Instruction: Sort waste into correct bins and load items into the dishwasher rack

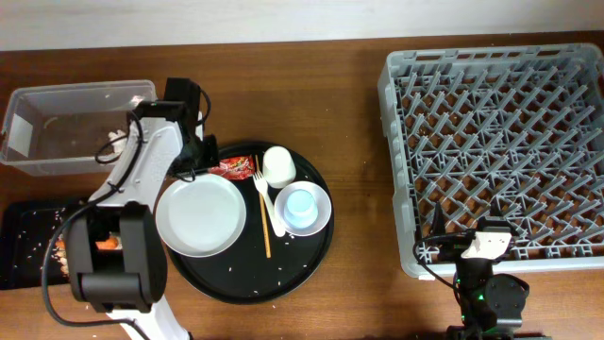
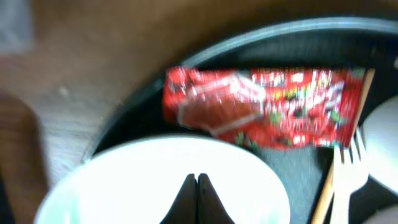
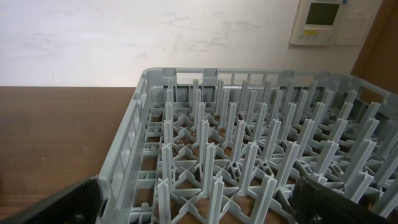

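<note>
My left gripper [image 1: 195, 162] is shut and empty; in the left wrist view its fingertips [image 2: 196, 180] hover over the far rim of the white plate [image 2: 124, 186], just short of the red wrapper [image 2: 261, 109]. The plate [image 1: 200, 215], wrapper [image 1: 237, 168], white cup [image 1: 278, 165], white bowl [image 1: 321, 212] holding the light-blue cup [image 1: 300, 206], fork [image 1: 268, 200] and wooden stick [image 1: 264, 227] lie on the round black tray [image 1: 302, 264]. My right gripper [image 3: 199, 202] is open at the near edge of the grey rack [image 3: 249, 143], which fills the overhead view's right side [image 1: 500, 142].
The clear tub [image 1: 57, 104] stands at the back left with a white scrap [image 1: 115, 144] inside. The flat black tray [image 1: 24, 236] at the front left holds rice grains and an orange carrot piece [image 1: 106, 244], partly hidden by my left arm.
</note>
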Controlling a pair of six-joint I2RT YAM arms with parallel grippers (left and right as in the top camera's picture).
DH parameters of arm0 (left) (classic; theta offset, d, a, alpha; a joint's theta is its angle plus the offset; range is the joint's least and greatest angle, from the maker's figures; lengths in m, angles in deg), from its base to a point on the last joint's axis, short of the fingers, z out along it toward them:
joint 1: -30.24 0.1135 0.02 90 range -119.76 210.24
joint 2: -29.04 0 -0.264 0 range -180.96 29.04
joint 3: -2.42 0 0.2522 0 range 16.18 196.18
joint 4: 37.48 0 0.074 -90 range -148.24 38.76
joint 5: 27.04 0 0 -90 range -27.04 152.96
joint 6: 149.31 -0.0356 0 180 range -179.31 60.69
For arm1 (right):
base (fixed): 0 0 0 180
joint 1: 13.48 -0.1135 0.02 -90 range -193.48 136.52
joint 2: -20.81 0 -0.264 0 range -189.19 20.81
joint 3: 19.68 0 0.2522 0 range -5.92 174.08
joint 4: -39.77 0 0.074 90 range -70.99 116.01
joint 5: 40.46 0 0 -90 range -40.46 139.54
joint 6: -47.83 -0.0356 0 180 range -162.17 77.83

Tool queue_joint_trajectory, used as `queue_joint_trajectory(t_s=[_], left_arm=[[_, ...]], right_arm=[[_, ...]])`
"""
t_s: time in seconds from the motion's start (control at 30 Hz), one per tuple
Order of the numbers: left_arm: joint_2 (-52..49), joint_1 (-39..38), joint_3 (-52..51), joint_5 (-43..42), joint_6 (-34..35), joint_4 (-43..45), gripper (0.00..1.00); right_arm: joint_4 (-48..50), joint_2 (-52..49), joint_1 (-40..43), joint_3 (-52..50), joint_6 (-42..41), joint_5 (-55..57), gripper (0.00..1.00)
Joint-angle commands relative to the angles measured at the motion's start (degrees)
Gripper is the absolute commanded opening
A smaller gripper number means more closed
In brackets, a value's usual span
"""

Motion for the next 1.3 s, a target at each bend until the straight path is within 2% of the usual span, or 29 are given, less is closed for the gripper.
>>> queue_joint_trajectory(t_s=[0.0, 0.2, 0.33, 0.4, 0.5, 0.63, 0.77, 0.93, 1.03, 1.27], left_arm=[[0.7, -0.55, -3.5, -2.99, 1.46, -1.44, 0.01], [0.83, -0.59, -4.46, 0.26, 1.42, 8.55, 0.01], [0.83, -0.59, -4.46, 0.52, 1.4, 11.87, 0.01], [0.81, -0.59, -4.46, 2.05, 1.4, 12.57, 0.01], [0.76, -0.59, -5.51, 2.03, 1.42, 8.79, 0.01], [0.74, -0.59, -11.3, 3.26, 1.42, 13.84, 0.01], [1.14, -0.66, -11.45, -0.7, 1.42, 10.8, 0.0], [6.73, -0.66, -11.19, -11.15, 1.49, 5.11, 0.01], [7.93, -1.25, -11.32, -11.15, 3.63, -0.35, 0.0], [7.91, -9.7, -19.43, -9.77, 8.31, 0.46, 0.01]], right_arm=[[-0.22, 0.33, 0.07, -0.42, 0.17, 0.11, 0.99], [-0.2, 0.33, 0.07, -0.42, 0.17, 0.11, 0.99], [-0.22, 0.33, 0.07, -0.42, 0.17, 0.11, 0.99], [-0.22, 0.33, 0.07, -0.42, 0.17, 0.11, 0.99], [-0.2, 0.33, 0.07, -0.42, 0.17, 0.11, 0.99], [-0.22, 0.33, 0.07, -0.42, 0.17, 0.11, 0.99], [-0.2, 0.33, 0.07, -0.42, 0.17, 0.11, 0.99], [-0.2, 0.33, 0.07, -0.42, 0.17, 0.11, 0.99], [-0.22, 0.33, 0.07, -0.42, 0.17, 0.11, 0.99], [-0.22, 0.33, 0.07, -0.42, 0.17, 0.11, 0.98]])
